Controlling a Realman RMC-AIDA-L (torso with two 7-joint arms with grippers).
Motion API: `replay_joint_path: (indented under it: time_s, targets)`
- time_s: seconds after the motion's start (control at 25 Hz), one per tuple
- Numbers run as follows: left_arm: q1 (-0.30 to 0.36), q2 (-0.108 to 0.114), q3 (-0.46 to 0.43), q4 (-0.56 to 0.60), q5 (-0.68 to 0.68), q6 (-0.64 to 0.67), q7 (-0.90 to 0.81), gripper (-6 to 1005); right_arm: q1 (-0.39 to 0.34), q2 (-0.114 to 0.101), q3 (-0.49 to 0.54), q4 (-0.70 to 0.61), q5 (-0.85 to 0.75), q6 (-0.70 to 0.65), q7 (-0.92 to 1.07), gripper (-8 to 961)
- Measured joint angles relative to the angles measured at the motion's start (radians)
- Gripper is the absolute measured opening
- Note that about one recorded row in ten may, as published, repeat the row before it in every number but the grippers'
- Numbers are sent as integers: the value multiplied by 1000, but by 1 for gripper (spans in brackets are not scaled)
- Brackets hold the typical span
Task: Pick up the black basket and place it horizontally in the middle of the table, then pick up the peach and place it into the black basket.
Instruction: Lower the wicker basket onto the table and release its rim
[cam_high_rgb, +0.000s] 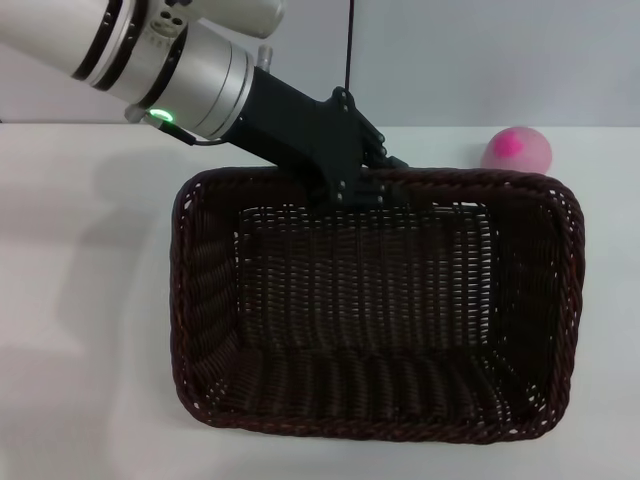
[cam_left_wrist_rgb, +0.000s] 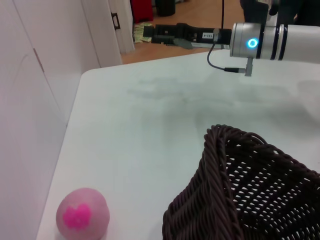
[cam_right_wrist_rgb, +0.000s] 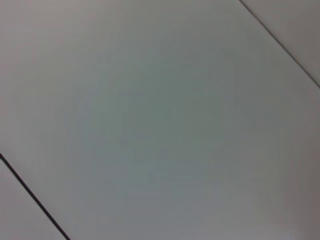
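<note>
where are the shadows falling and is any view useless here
Head view: soft grey shadow on the table left of the black basket, under the left arm; the left gripper is at the far rim. Left wrist view: faint shadows on the tabletop, the peach evenly lit. Right wrist view: only a blank pale surface with dark lines.

The black basket (cam_high_rgb: 375, 320) is rough woven wicker, the table (cam_high_rgb: 90, 300) smooth matt white, the peach (cam_high_rgb: 516, 150) matt.

black basket (cam_high_rgb: 375, 310) open above, peach (cam_high_rgb: 517, 149) (behind) unobstructed
</note>
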Motion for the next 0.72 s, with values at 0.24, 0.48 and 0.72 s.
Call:
replay_joint_path:
  time_s: [0.24,0.48,0.72]
  targets:
    - [2,-2,5,-10,-12,-51,25,196,7,1,-1,2,0,2,0,604]
    - [8,-1,5,-27,-67,-82,67,196,10,1,-2,4,0,2,-1,604]
    - [0,-2,5,-59,-72,-99,76,260,8,0,0,5,3,3,-1,604]
